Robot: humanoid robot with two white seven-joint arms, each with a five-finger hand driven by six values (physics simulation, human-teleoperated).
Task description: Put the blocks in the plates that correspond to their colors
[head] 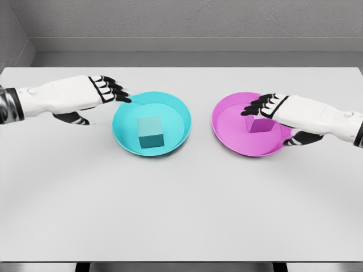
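A cyan block stands upright in the middle of the cyan plate, left of centre on the table. A magenta block rests in the magenta plate to the right, partly hidden under my right hand. My left hand hovers at the cyan plate's left rim, fingers extended and holding nothing, clear of the cyan block. My right hand hangs just above the magenta block with its fingers spread, not closed on it.
The two plates sit side by side about a hand's width apart on a white table. A grey wall runs behind the table's far edge.
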